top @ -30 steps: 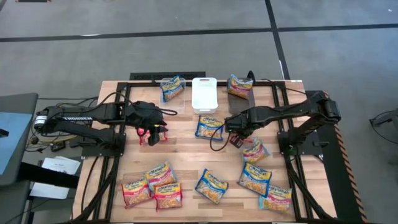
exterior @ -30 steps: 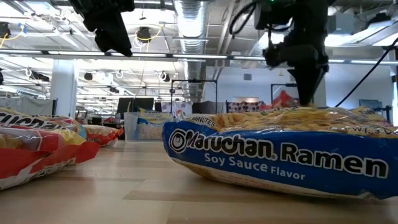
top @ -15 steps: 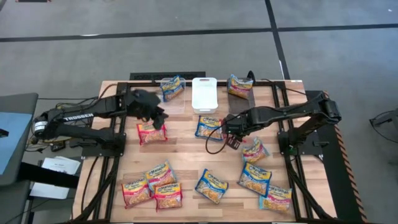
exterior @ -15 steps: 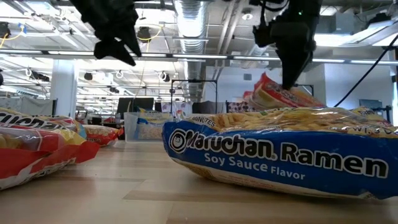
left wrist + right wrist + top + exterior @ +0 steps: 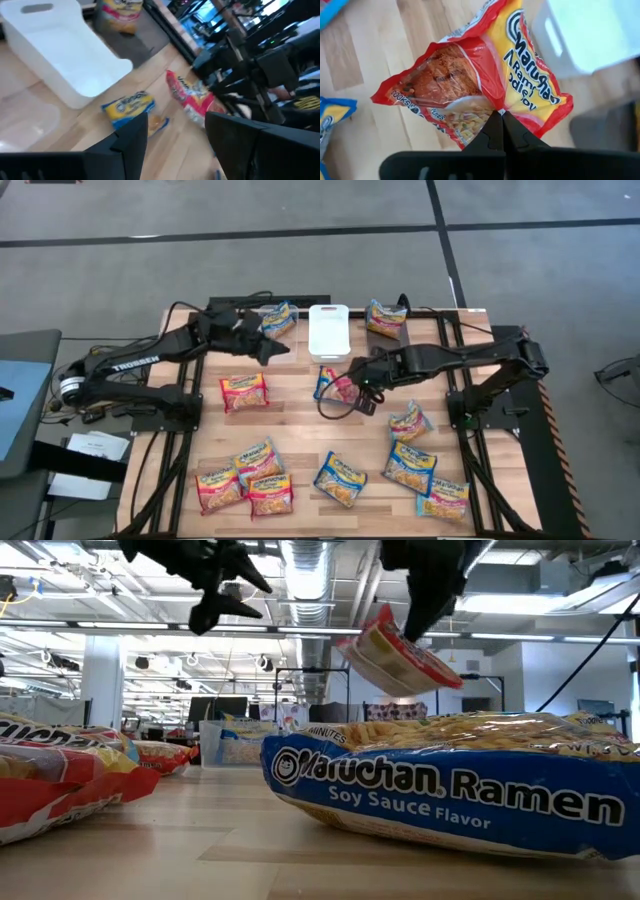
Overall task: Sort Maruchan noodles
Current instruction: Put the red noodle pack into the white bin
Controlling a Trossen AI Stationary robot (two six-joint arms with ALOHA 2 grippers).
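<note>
Several Maruchan noodle packets lie on the wooden table. My right gripper (image 5: 357,387) hangs over the table's middle, shut on a red-trimmed packet (image 5: 480,80), which the low view shows in the air (image 5: 398,655). My left gripper (image 5: 272,346) stands open and empty near the far bins, and its wrist view (image 5: 175,135) looks toward the white bin (image 5: 60,55). A red packet (image 5: 243,390) lies flat on the table near the left arm. A blue packet (image 5: 325,383) lies partly under the lifted one. My right gripper pinches the red packet's edge (image 5: 496,107) between its two shut fingers, about midway along that edge. The fingers slant down from above. The packet hangs tilted below the fingers (image 5: 420,610), lifted clear of the table.
At the far edge stand a clear bin (image 5: 283,346) with a blue packet (image 5: 277,320), the white bin (image 5: 328,330), and a dark grey bin (image 5: 390,338) with a packet (image 5: 385,317). More packets lie near left (image 5: 245,478), near middle (image 5: 340,478) and near right (image 5: 415,465).
My left gripper has let go of a red packet, now flat on the table, opened, rolled, and gone toward the far edge and the bins. My right gripper, staying shut, has risen and gone left, lifting a red packet clear of the table.
</note>
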